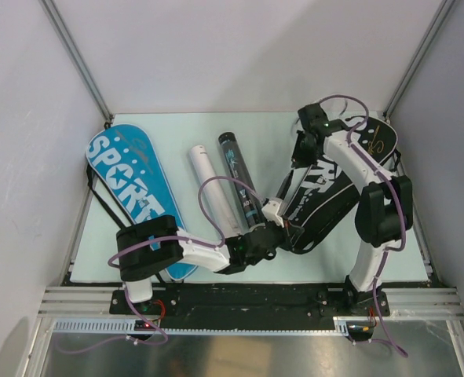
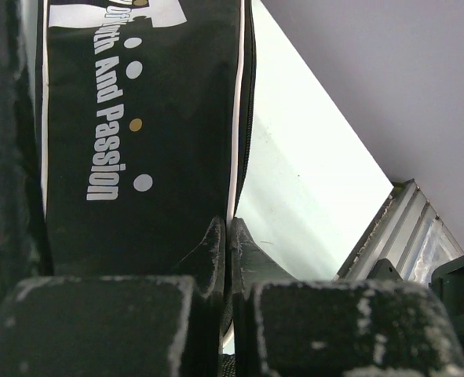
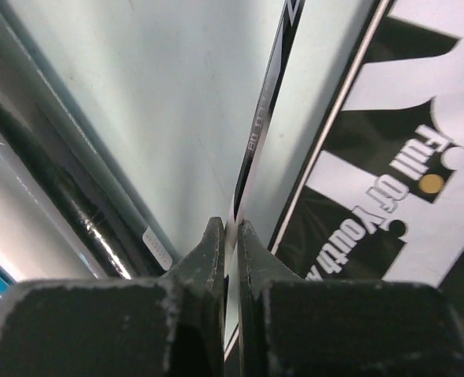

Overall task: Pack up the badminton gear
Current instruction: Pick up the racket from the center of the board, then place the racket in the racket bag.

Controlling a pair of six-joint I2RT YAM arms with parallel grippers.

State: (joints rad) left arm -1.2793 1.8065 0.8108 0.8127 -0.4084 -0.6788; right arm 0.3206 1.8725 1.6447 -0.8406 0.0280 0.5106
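Gripping the white-piped rim of the black fabric "SPORT" racket cover, the left pincer has its fingers pressed together on that edge, near the cover's narrow end. Next to it, the right pincer is clamped on a thin silver-and-black racket shaft, which runs just beside the same cover. The racket's head is bare, not inside the cover.

Further out, a black cylindrical tube & a white cylindrical tube lie side by side mid-way across the pale bench. The blue fabric "SPORT" racket cover lies flat at far left.

No loose shuttlecocks or other bare racket heads show, so most gear is prob. stowed. Left to do, by the look of it: seat this racket, close the black cover.
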